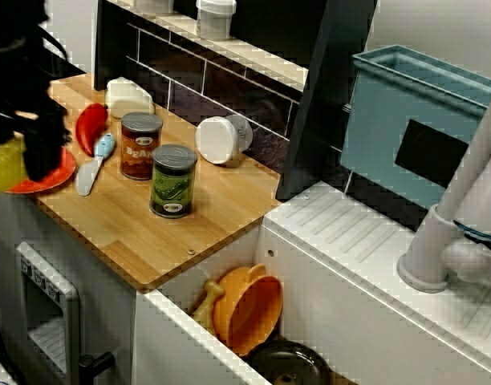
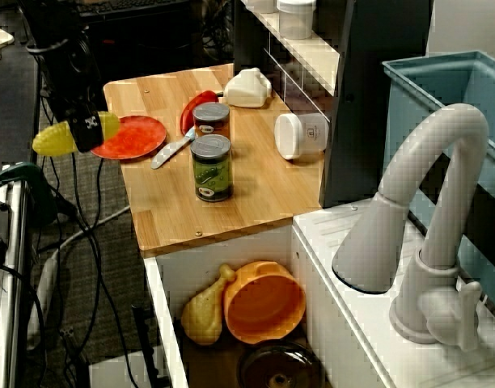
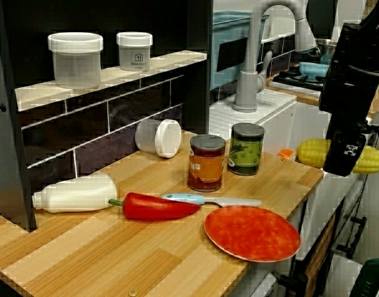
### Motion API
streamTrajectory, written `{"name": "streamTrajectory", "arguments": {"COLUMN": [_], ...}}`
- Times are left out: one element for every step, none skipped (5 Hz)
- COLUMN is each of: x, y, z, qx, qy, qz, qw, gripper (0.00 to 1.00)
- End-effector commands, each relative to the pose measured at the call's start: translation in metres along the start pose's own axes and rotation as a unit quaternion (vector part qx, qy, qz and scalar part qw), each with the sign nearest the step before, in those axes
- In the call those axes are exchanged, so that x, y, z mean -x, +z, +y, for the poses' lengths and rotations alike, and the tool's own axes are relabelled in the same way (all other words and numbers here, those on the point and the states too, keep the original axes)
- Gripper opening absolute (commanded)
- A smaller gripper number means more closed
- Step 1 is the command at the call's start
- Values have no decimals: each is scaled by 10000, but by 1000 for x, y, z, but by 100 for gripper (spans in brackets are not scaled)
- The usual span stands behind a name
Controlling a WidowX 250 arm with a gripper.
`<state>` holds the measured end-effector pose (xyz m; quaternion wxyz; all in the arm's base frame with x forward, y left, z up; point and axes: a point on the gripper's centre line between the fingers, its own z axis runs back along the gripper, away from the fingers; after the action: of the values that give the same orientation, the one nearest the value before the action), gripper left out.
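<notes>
The wooden surface (image 3: 84, 247) takes up most of the low view along it. At its far right the white sink (image 2: 312, 250) begins, with a blue bin (image 1: 382, 120) behind and a pale tap (image 2: 442, 242) curving over.

The black arm (image 3: 357, 68) comes down past the right edge of the surface. Its jaws are clamped across the middle of the corn (image 3: 312, 153), which hangs in the air just off that edge, touching nothing else and near the plate.

An orange bowl (image 2: 264, 307) sits down in the sink, tipped on its side against a toy drumstick (image 2: 200, 311).

The red plate (image 3: 251, 232) lies flat at the near right of the surface.

A white bottle (image 3: 78, 193) lies on its side at the left, against the dark tiled wall.

Two cans stand upright side by side behind the plate: the bean can (image 3: 207, 164) on the left and the green can (image 3: 246, 148) on the right (close, though I can't tell if they touch).

A lidded jar (image 3: 160, 137) lies on its side farther back by the wall.

A red pepper (image 3: 155, 207) lies just right of the bottle.

A blue-handled knife (image 3: 208, 200) lies between the cans and the plate, its handle end at the pepper.
</notes>
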<state>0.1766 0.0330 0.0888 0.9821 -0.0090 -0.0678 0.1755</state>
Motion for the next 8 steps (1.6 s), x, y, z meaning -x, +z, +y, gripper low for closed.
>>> {"name": "streamTrajectory", "arguments": {"x": [-27,-49,-69,-80,-79,-74,-71,-71], "y": [-3,-15,-38,-46,-41,-34,-27,-27], "z": [-35,-49,-56,-56,-53,-49,-45,-45], "qx": [-11,155,105,4,19,-40,-123,-123], "qy": [22,158,172,214,200,200,220,220], "qz": [-256,-274,-477,-548,-525,-429,-428,-428], "qw": [9997,9994,9987,9983,9984,9989,9988,9988], "gripper": [0,0,0,0,0,9,100,100]}}
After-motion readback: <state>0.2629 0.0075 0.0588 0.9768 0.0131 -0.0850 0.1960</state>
